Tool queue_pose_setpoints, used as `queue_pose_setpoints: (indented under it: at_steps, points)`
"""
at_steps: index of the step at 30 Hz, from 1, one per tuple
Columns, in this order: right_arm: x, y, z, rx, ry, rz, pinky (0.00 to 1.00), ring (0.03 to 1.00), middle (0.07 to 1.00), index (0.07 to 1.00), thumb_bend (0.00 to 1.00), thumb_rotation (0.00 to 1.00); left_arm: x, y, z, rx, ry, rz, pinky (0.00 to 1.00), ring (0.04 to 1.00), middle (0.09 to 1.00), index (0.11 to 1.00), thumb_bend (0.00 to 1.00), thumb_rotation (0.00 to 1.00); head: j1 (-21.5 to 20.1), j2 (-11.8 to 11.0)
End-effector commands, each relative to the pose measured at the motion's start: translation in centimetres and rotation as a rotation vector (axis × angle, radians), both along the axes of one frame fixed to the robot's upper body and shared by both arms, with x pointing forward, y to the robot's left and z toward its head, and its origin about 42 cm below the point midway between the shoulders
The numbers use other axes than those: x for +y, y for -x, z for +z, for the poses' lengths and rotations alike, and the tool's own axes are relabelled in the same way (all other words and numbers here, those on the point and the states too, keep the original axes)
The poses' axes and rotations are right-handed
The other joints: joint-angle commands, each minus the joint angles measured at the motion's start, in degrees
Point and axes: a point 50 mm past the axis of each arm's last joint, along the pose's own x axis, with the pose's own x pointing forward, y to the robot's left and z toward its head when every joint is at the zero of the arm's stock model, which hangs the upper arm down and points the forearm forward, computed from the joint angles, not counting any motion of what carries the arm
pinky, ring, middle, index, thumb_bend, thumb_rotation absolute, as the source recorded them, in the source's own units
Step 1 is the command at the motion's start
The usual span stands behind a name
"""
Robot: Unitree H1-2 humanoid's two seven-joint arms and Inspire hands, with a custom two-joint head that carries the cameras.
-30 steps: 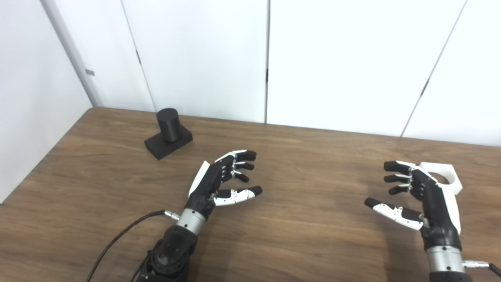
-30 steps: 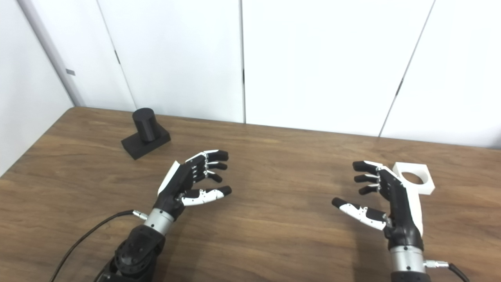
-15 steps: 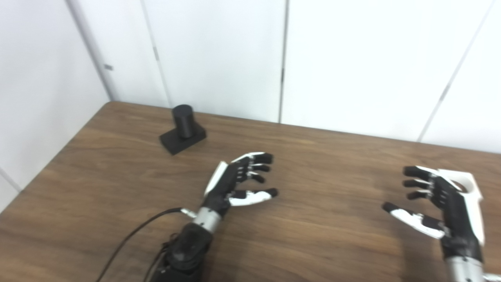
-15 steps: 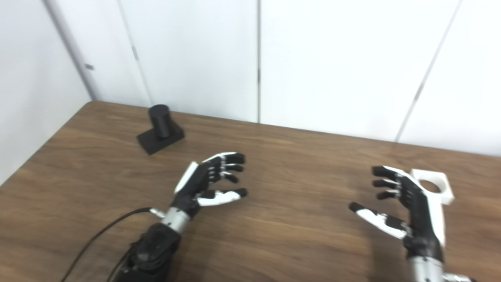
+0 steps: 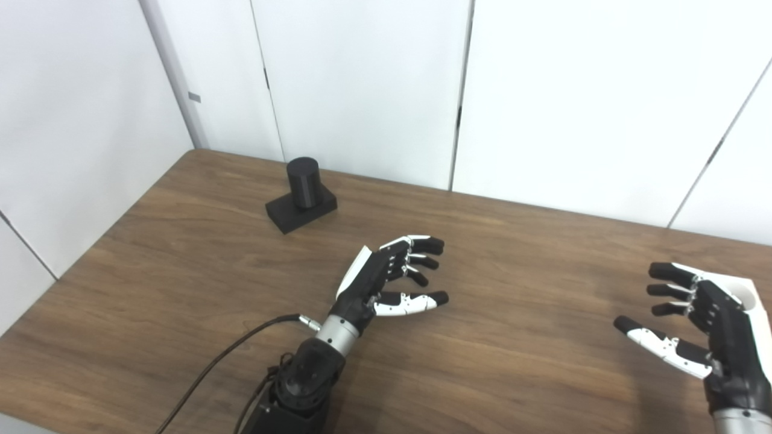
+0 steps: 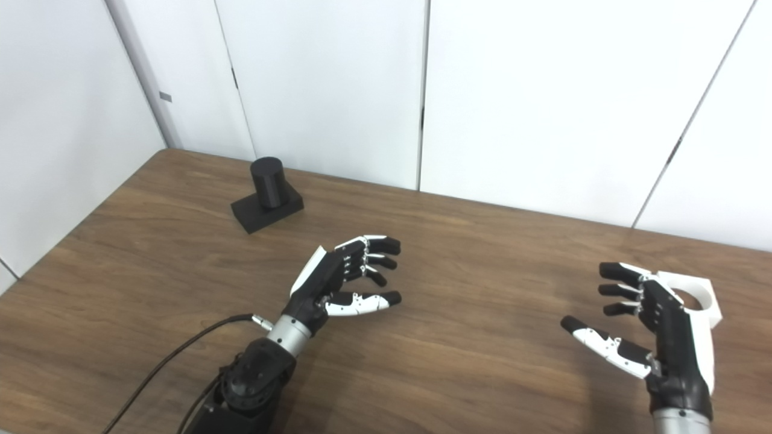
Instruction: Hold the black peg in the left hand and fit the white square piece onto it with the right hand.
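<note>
Black cylindrical peg on its square base (image 6: 267, 194) stands far back-left on the brown wooden table (image 6: 482, 241). Only the camera has swung left; left hand (image 6: 347, 280) and right hand (image 6: 654, 328) remain spread and empty, the white square holed piece (image 6: 693, 298) just behind the right. Nothing grasped yet.

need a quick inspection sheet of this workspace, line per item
surface: wooden table, dark brown grain, bare between the hands
job's things: black peg upright on its black base, far left of the table, untouched; white square piece with a round hole, flat on the table just behind the right hand
clutter: nothing seen
hands: left hand open, holding nothing, mid-table, apart from the peg; right hand open, holding nothing, beside the white piece
cables: black cable runs from the left wrist off the near edge
surroundings: white wall panels behind and to the left of the table
</note>
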Motion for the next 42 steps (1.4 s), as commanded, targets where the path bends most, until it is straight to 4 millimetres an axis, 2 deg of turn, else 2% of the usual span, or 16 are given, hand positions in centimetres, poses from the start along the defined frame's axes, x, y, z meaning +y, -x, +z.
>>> queue_pose_setpoints:
  at_steps: [1,7,11,13,17,27,31,36,39,42]
  points:
    - [0.1,-0.4,2.0,-0.075,-0.001,0.002,0.51,0.644,0.703,0.660,0.61,0.00,0.2,-1.1,2.9,-0.116,-0.033,0.003,0.52,0.673,0.766,0.730,0.68,0.06,0.03,0.02]
    - [0.1,-0.3,2.1,-0.069,-0.001,-0.005,0.51,0.652,0.708,0.664,0.60,0.00,2.1,-1.7,4.9,-0.211,-0.296,0.025,0.53,0.671,0.761,0.740,0.73,0.22,0.15,-0.16]
    - [0.0,-0.3,2.2,-0.061,-0.010,-0.002,0.52,0.653,0.709,0.664,0.59,0.00,3.2,-2.1,6.9,-0.228,-0.401,0.082,0.59,0.721,0.765,0.734,0.79,0.26,0.36,-0.08]
    - [0.0,-0.3,2.2,-0.057,-0.011,-0.004,0.53,0.653,0.711,0.666,0.59,0.00,3.8,-2.4,7.6,-0.239,-0.414,0.113,0.59,0.730,0.773,0.735,0.77,0.15,0.46,-0.10]
    - [0.0,-0.3,2.2,-0.063,-0.006,-0.003,0.52,0.645,0.704,0.660,0.59,0.00,4.9,-2.9,8.8,-0.241,-0.435,0.208,0.58,0.722,0.761,0.723,0.76,0.03,0.72,-0.16]
    - [0.0,-0.2,2.4,-0.043,-0.025,-0.004,0.53,0.661,0.719,0.679,0.57,0.00,7.6,-4.1,11.8,-0.282,-0.487,0.304,0.61,0.742,0.778,0.741,0.71,0.06,1.11,-0.10]
    - [0.1,-0.1,2.5,-0.046,-0.020,-0.011,0.53,0.656,0.720,0.680,0.57,0.00,8.6,-4.6,13.0,-0.304,-0.517,0.351,0.65,0.759,0.779,0.734,0.72,0.07,1.24,0.15]
    - [0.0,-0.1,2.5,-0.048,-0.018,-0.014,0.53,0.656,0.717,0.673,0.57,0.00,9.0,-5.4,15.4,-0.320,-0.616,0.422,0.70,0.794,0.794,0.743,0.74,0.15,1.58,-0.08]
    - [0.0,-0.1,2.4,-0.044,-0.013,-0.004,0.53,0.667,0.719,0.676,0.56,0.00,9.4,-5.9,16.6,-0.346,-0.683,0.461,0.63,0.762,0.782,0.739,0.75,0.20,1.77,-0.02]
    - [0.0,-0.1,2.4,-0.037,-0.020,-0.008,0.54,0.665,0.723,0.678,0.56,0.00,10.2,-6.5,17.4,-0.346,-0.679,0.485,0.57,0.747,0.794,0.740,0.75,0.14,1.75,-0.11]
